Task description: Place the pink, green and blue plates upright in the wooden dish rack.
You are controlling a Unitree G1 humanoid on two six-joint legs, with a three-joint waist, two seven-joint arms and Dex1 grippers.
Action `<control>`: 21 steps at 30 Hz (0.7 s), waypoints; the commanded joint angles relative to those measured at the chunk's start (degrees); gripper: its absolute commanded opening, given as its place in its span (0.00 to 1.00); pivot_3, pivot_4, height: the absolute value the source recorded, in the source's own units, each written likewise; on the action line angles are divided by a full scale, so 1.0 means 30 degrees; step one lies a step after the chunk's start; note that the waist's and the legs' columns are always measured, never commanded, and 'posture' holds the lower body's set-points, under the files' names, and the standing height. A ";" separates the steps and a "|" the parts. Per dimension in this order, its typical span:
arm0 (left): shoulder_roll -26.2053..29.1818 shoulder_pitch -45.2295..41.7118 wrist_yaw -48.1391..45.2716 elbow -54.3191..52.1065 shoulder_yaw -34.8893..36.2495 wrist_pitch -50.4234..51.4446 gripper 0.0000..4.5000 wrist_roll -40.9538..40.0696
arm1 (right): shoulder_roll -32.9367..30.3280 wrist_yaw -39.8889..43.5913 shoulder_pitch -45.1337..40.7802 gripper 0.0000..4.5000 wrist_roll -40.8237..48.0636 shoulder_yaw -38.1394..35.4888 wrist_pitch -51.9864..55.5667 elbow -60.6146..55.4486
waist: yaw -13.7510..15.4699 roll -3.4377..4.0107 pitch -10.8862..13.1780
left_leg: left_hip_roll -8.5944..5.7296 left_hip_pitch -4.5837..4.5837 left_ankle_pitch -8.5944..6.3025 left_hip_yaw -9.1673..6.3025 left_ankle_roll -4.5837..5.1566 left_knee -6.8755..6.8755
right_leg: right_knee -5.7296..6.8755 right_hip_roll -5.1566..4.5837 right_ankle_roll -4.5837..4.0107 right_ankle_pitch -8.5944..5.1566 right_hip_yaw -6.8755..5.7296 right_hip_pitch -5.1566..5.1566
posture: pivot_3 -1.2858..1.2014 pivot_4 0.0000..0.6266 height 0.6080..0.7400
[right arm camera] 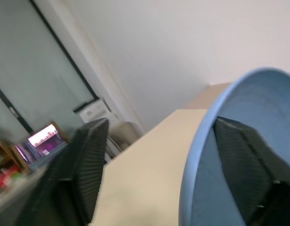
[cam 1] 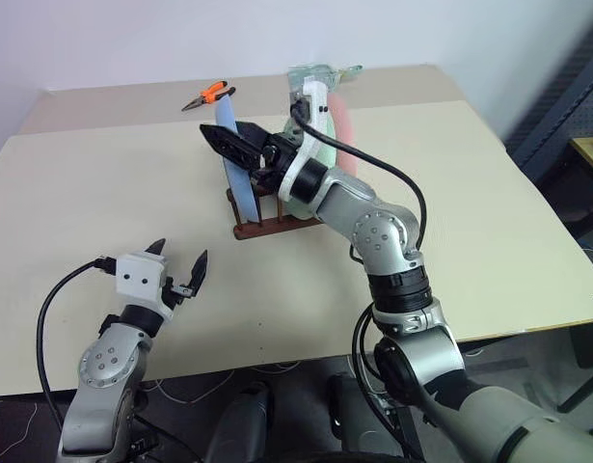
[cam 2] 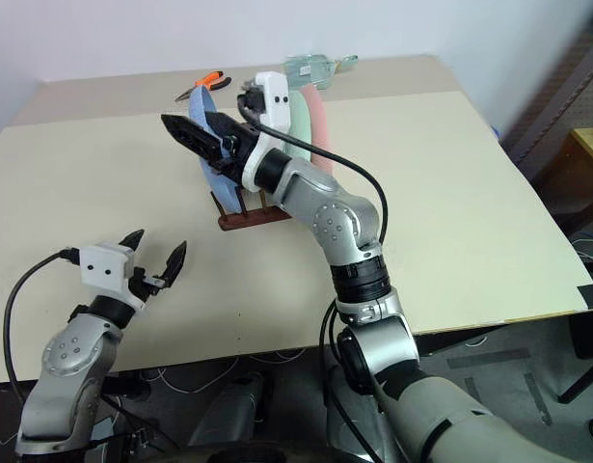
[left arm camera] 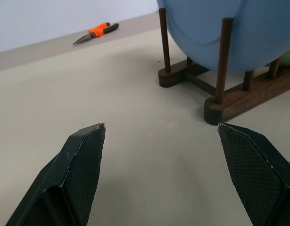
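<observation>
On the beige counter [cam 1: 103, 193] I see my right end effector [cam 2: 195, 138] spread astride the blue plate's [cam 1: 240, 174] rim, upright in the rack [cam 1: 277, 227]; left end effector [cam 1: 178, 265] spread, well apart.

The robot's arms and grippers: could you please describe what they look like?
Both arms are silver-grey metal with rounded joint housings and black bands. Each ends in a white boxy wrist block carrying a gripper of two black, pointed fingers, textured on their inner faces: left gripper, right gripper. A black cable loops along the outside of each arm.
</observation>
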 commanded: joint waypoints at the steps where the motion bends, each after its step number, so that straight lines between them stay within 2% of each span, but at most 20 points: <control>1: -0.0108 0.0006 0.0010 -0.0689 -0.0233 -0.0116 0.87 0.0232 | -0.1290 0.1228 -0.1498 0.72 -0.2495 0.0725 -0.2615 -0.1582 | 0.0011 0.0000 0.0000 | 0.0000 -0.0006 0.0000 0.0011 0.0000 0.0003 | 0.0000 -0.0001 0.0001 0.0001 0.0000 -0.0007 | 0.52 0.24 1.00; 5: -0.0191 -0.0176 -0.0202 -0.0658 -0.0576 -0.0028 0.87 0.0199 | -0.3436 0.2267 -0.1404 0.72 -0.3857 0.0547 -0.3484 -0.2378 | 0.0031 -0.0009 -0.0005 | 0.0000 -0.0008 -0.0001 0.0016 0.0000 -0.0001 | -0.0007 -0.0003 0.0008 0.0002 0.0000 -0.0005 | 0.52 0.24 1.00; 8: -0.0107 -0.0697 -0.0613 -0.0295 -0.0963 0.0058 0.87 0.0041 | -0.4763 0.2874 -0.0686 0.72 -0.3370 -0.0231 -0.2771 -0.3417 | 0.0079 -0.0011 -0.0006 | 0.0002 -0.0010 -0.0001 0.0017 0.0000 0.0008 | -0.0008 -0.0005 0.0004 0.0000 -0.0001 0.0004 | 0.52 0.24 1.00; 11: -0.0101 -0.1407 -0.1088 0.0269 -0.1594 0.0046 0.87 0.0190 | -0.6138 0.3217 0.0355 0.72 -0.4173 -0.0187 -0.3004 -0.4500 | 0.0115 -0.0009 -0.0006 | 0.0002 -0.0010 -0.0001 0.0018 0.0001 0.0008 | -0.0012 -0.0007 0.0002 0.0000 -0.0001 0.0008 | 0.52 0.24 1.00; 14: 0.0009 -0.1933 -0.1629 0.0330 -0.2170 0.0161 0.87 0.0115 | -0.7778 0.4114 0.1403 0.52 -0.3728 -0.0884 -0.2410 -0.5906 | 0.0063 -0.0001 -0.0001 | 0.0004 -0.0012 -0.0003 0.0033 0.0004 0.0007 | -0.0021 -0.0009 0.0005 0.0001 0.0003 0.0008 | 0.52 0.24 1.00; 18: 0.0310 -0.2752 -0.2889 -0.0062 -0.3619 0.0797 0.87 -0.0186 | -1.1510 0.5933 0.3666 0.09 -0.4584 -0.0680 -0.1998 -0.8130 | 0.0410 0.0005 0.0003 | 0.0005 -0.0028 -0.0010 0.0041 0.0017 0.0018 | -0.0056 -0.0016 0.0008 0.0000 -0.0005 0.0020 | 0.52 0.24 1.00; 19: 0.0323 -0.3094 -0.3229 -0.0202 -0.4074 0.1040 0.87 -0.0340 | -1.2372 0.6240 0.4449 0.01 -0.4963 -0.0438 -0.1968 -0.8650 | 0.0517 0.0005 0.0002 | 0.0004 -0.0028 -0.0012 0.0051 0.0021 0.0018 | -0.0067 -0.0022 0.0005 -0.0002 -0.0004 0.0026 | 0.52 0.24 1.00; 21: 0.0343 -0.3581 -0.3699 -0.0397 -0.4650 0.1475 0.87 -0.0555 | -1.3382 0.6453 0.5490 0.01 -0.5610 -0.0018 -0.1937 -0.9333 | 0.0565 0.0006 0.0003 | 0.0019 -0.0025 -0.0023 0.0090 0.0040 0.0022 | -0.0114 -0.0022 -0.0021 -0.0018 -0.0001 0.0046 | 0.52 0.24 1.00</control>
